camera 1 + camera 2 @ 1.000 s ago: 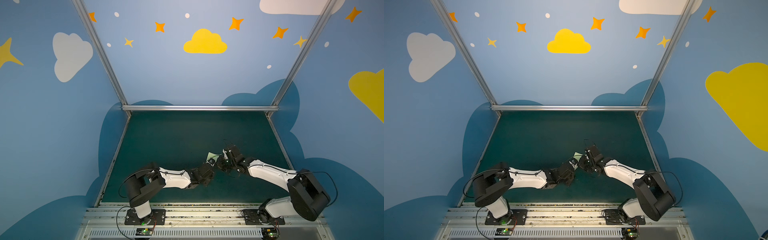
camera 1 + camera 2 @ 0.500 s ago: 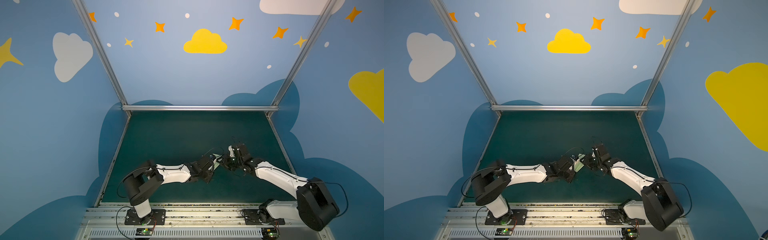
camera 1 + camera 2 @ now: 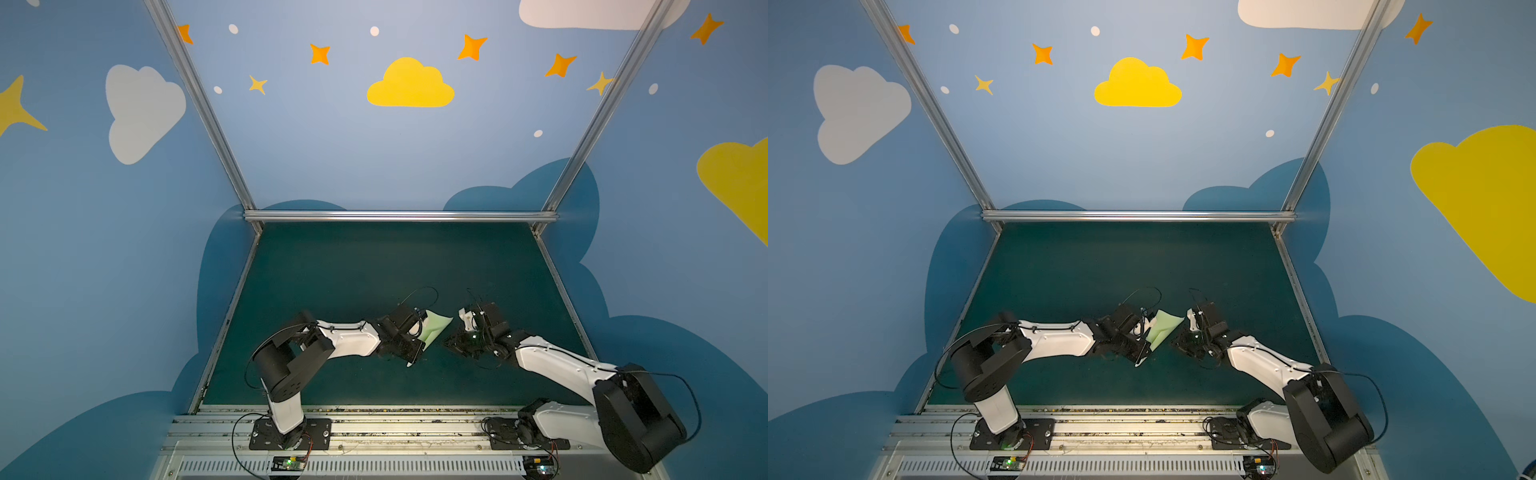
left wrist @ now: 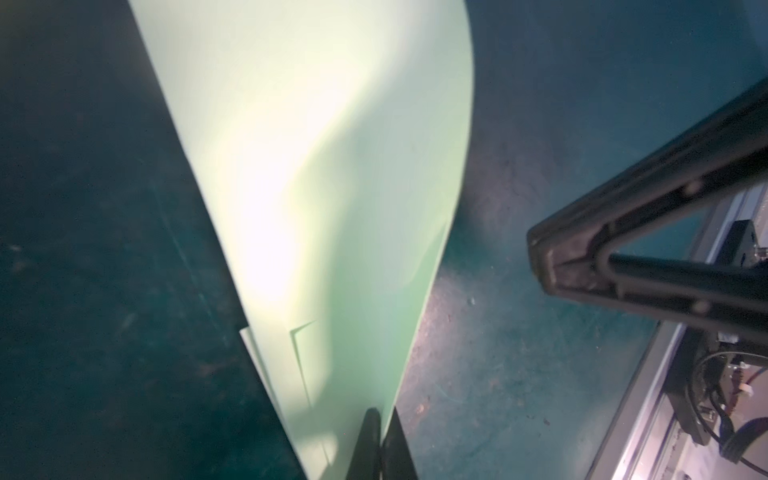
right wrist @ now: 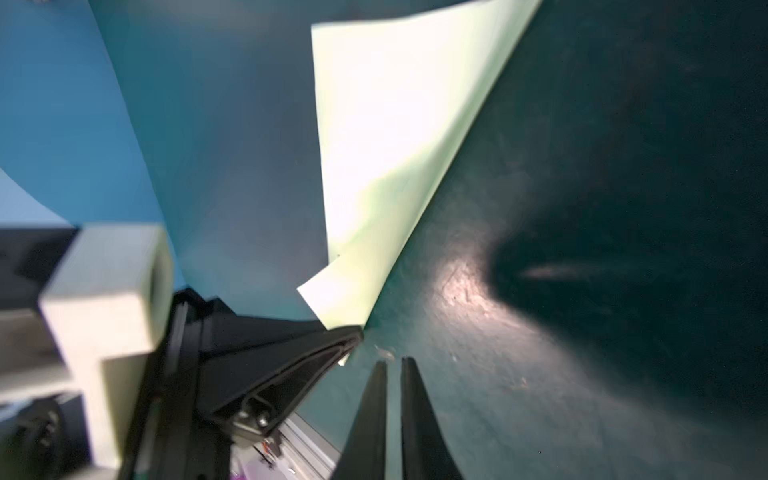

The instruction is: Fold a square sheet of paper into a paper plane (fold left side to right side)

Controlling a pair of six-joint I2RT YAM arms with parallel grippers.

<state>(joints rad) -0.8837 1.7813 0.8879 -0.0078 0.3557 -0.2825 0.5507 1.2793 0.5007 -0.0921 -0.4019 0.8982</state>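
Note:
The square sheet of paper [image 3: 435, 328] [image 3: 1163, 328] is pale green, creased into a narrower folded piece, and stands tilted above the dark green mat near its middle. My left gripper [image 3: 417, 354] [image 3: 1140, 356] [image 4: 380, 415] is shut on the paper's near edge [image 4: 332, 187]. My right gripper [image 3: 448, 343] [image 3: 1177, 343] [image 5: 393, 362] is shut with nothing in it, a short way right of the paper [image 5: 395, 124] and not touching it. The right wrist view shows one left finger [image 5: 291, 361] pinching the paper's lower corner. No finished paper plane shows.
The green mat [image 3: 374, 270] is bounded by an aluminium bar [image 3: 399, 216] at the back, slanted side rails, and the metal base rail [image 3: 395, 428] carrying both arm mounts in front. Blue painted walls enclose the cell.
Both grippers met at the paper a second ago. The right gripper opened briefly, let go, shut again and drew back to the right. The left gripper keeps the paper, now more exposed.

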